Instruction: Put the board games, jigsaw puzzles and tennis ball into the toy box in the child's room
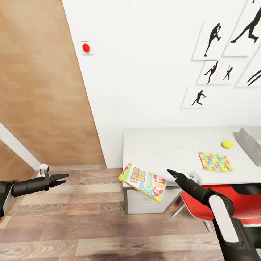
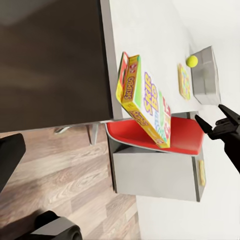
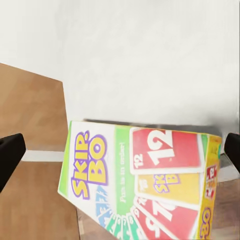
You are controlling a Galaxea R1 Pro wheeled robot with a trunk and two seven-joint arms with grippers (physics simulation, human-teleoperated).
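White-walled room: Skip-Bo (image 1: 143,182) tips off table (image 1: 163,148) edge, puzzle (image 1: 215,161) & ball (image 1: 227,144) outside box (image 1: 250,142), left gripper (image 1: 58,179) open, right gripper (image 1: 172,173) fingers apart, empty.

The Skip-Bo box (image 3: 142,182) bore "SKIP-BO" in large purple-and-yellow letters on its white lid, and again on a yellow card printed there. A red card on that lid showed "12" large and small. The box's narrow side (image 2: 129,82) also read "SKIPBO".

Head camera looks down; both wrist cameras share the Skip-Bo box (image 3: 140,185).
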